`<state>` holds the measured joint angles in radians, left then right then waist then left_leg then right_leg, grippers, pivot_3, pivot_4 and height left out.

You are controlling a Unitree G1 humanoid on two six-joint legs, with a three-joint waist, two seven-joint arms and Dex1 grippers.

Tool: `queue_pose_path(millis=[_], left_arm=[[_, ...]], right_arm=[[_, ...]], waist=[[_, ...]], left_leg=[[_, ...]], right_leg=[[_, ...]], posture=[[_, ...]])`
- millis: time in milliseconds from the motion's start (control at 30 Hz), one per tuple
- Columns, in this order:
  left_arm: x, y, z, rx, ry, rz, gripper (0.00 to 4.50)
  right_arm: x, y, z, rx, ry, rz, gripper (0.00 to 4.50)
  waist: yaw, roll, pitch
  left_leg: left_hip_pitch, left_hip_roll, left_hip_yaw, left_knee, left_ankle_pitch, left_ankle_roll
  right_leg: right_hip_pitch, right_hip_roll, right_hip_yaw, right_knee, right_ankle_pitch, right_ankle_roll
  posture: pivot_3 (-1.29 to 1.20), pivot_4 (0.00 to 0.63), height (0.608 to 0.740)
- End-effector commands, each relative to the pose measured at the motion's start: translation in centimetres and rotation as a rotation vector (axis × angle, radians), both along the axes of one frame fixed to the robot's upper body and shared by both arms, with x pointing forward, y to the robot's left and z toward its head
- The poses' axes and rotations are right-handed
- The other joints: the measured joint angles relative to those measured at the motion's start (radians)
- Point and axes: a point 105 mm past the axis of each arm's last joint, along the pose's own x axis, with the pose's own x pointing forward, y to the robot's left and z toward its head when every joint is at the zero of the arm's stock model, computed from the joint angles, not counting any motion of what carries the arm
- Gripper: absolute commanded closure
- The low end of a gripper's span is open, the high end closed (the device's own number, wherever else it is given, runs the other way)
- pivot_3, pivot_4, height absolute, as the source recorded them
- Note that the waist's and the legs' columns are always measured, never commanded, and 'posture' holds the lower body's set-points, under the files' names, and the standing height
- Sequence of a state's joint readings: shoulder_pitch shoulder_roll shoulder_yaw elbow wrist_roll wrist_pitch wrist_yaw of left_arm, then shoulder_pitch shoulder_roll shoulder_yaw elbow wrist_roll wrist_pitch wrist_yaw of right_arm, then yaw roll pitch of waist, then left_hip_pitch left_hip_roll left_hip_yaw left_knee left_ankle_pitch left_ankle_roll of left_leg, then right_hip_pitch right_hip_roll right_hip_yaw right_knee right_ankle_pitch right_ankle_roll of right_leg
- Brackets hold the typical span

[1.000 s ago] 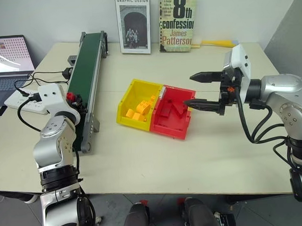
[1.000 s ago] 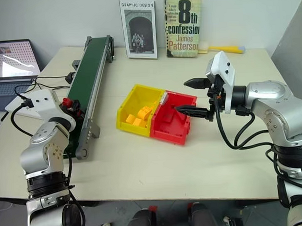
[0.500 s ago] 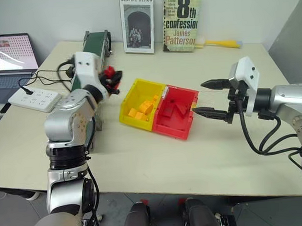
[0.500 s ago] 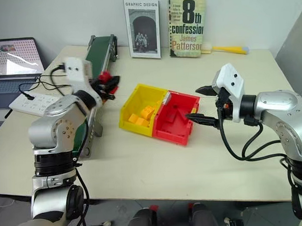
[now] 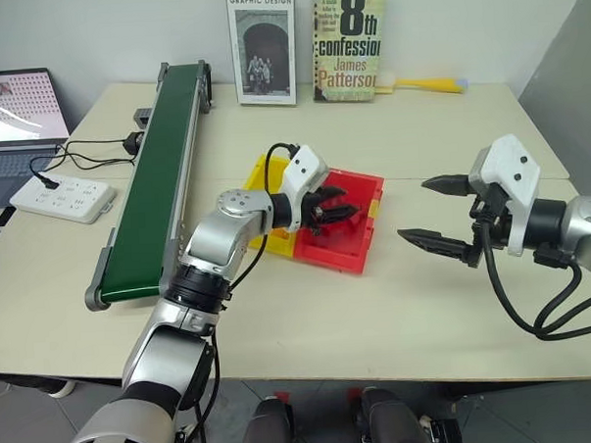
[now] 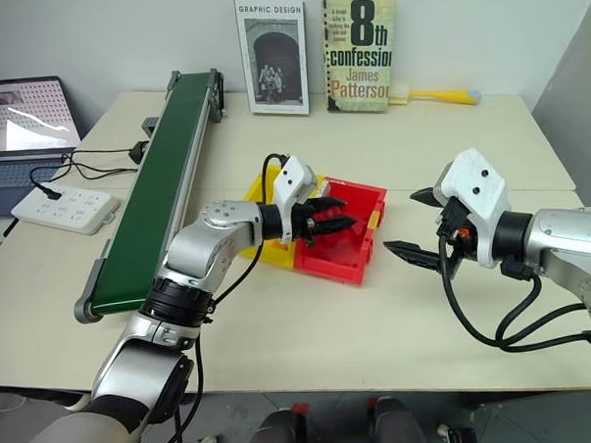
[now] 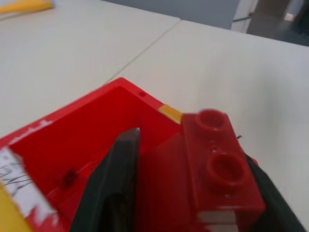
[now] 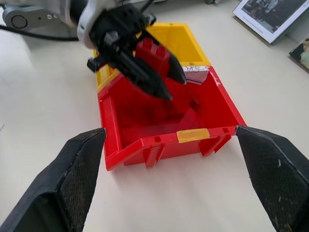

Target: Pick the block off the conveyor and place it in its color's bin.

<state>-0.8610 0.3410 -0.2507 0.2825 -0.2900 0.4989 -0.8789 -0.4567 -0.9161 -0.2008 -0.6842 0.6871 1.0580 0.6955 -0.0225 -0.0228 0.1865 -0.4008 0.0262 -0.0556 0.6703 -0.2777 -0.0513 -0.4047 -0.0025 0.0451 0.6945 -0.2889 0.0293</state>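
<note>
Our left gripper (image 5: 336, 206) hangs over the red bin (image 5: 357, 246), jaws slightly parted with the red block (image 7: 219, 166) between its fingers, lying against one of them, above the bin's floor. Whether it is still pinched we cannot tell. Our right gripper (image 5: 440, 213) stands wide open and empty, beside the bin's right edge.

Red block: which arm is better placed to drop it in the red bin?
Left. The left gripper has the red block between its fingers over the red bin; the right gripper hangs open beside it.
</note>
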Motion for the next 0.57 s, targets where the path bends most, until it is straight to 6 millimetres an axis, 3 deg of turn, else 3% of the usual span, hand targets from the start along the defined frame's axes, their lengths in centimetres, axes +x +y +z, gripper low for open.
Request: queue_pose_path(millis=[33,200,333,400,567], left_arm=[[0.2,-0.8,2.3,-0.020,-0.089,-0.063,1.72],[0.1,2.1,2.8,0.012,-0.111,-0.024,0.76],[-0.8,7.0,4.1,0.083,-0.125,0.049,0.02],[-2.1,10.1,4.2,0.149,-0.117,0.081,0.02],[-4.1,15.3,5.2,0.215,-0.098,0.198,0.02]], right_arm=[[-0.3,-0.4,1.0,-0.003,-0.056,-0.021,0.00],[0.6,-0.5,1.0,-0.002,-0.058,-0.009,0.00],[1.5,-0.5,1.1,-0.017,-0.048,0.045,0.00],[2.0,-0.3,1.2,-0.019,-0.035,0.094,0.00],[3.2,-0.1,0.9,-0.021,-0.013,0.162,0.00]], waist=[[-0.002,0.000,0.000],[-0.010,0.000,0.000],[-0.017,0.000,0.000],[-0.023,0.001,0.000],[-0.024,0.001,0.000]], left_leg=[[0.000,0.000,0.000,0.000,0.000,0.000],[0.000,0.000,0.000,0.000,0.000,0.000],[0.001,0.001,0.001,-0.001,0.000,0.000],[0.002,0.002,0.001,-0.002,0.000,0.000],[0.002,0.002,0.000,-0.004,0.000,0.000]], right_leg=[[0.000,0.000,0.000,0.000,0.000,0.000],[0.000,0.000,0.000,0.000,0.000,0.000],[-0.001,0.001,0.001,0.001,0.000,0.000],[-0.001,0.001,0.001,0.001,0.000,0.000],[-0.001,0.001,0.000,0.000,0.000,0.000]], posture=[[0.00,0.150,0.740],[0.00,0.150,0.740],[0.00,0.150,0.740],[0.00,0.150,0.740],[0.00,0.150,0.740]])
